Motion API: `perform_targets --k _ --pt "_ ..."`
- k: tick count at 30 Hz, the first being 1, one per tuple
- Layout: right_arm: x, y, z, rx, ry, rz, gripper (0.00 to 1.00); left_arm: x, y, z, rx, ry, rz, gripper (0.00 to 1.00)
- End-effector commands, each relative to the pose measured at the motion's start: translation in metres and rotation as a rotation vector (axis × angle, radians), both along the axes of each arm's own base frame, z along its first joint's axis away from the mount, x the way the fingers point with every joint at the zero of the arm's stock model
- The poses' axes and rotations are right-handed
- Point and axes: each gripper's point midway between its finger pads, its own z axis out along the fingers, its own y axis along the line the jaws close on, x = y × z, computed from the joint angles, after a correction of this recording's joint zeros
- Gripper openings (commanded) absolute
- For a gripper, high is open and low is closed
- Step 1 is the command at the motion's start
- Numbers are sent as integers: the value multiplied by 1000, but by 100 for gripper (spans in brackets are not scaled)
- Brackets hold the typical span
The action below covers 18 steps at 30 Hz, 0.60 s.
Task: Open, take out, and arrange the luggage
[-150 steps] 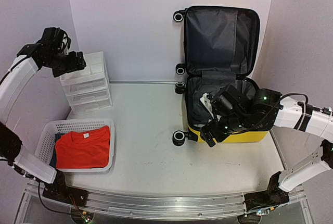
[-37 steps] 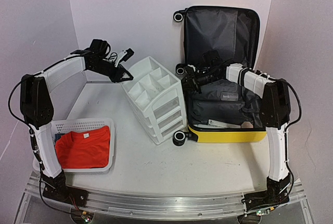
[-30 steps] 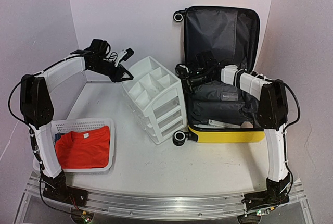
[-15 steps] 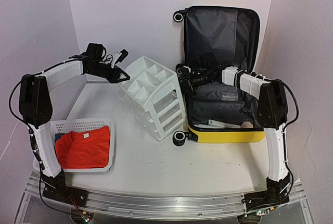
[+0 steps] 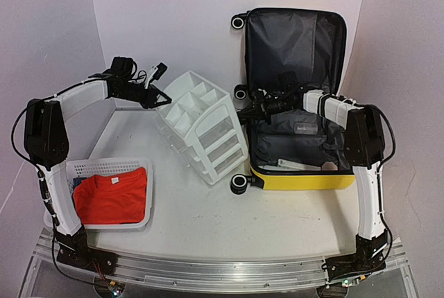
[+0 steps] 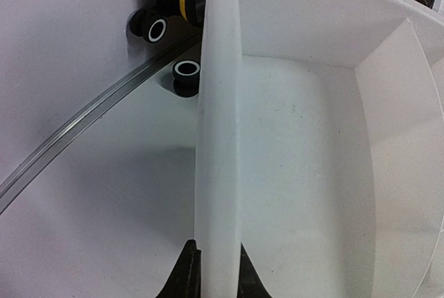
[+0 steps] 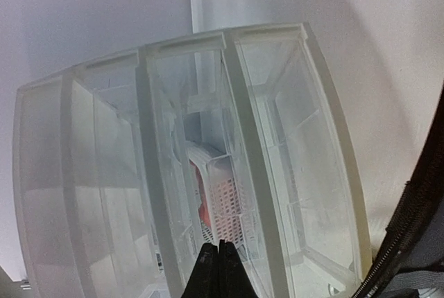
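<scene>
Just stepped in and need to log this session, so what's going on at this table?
The left gripper is clamped on the top rim of the white plastic drawer unit, which stands tilted mid-table beside the yellow suitcase. The right gripper is shut and empty, pointing at the unit's back from the suitcase side. The suitcase lies open with dark grey packed items inside; a red T-shirt sits in the white mesh basket.
</scene>
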Motion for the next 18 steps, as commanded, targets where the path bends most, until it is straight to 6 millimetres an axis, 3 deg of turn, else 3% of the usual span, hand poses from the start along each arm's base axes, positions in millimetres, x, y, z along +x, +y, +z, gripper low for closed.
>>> perform_targets --k 1,7,10,18 --pt "-23 36 8 68 -24 131 0 -16 -13 78 -151 -154 -113 0" --pt "-50 66 -3 103 2 248 0 -16 -15 79 -159 -146 -112 0" --pt "-53 68 -1 108 -1 259 0 -15 -14 78 -160 -144 -110 0" --pt "-17 10 7 40 -69 84 0 -17 -15 76 -161 -142 -119 0"
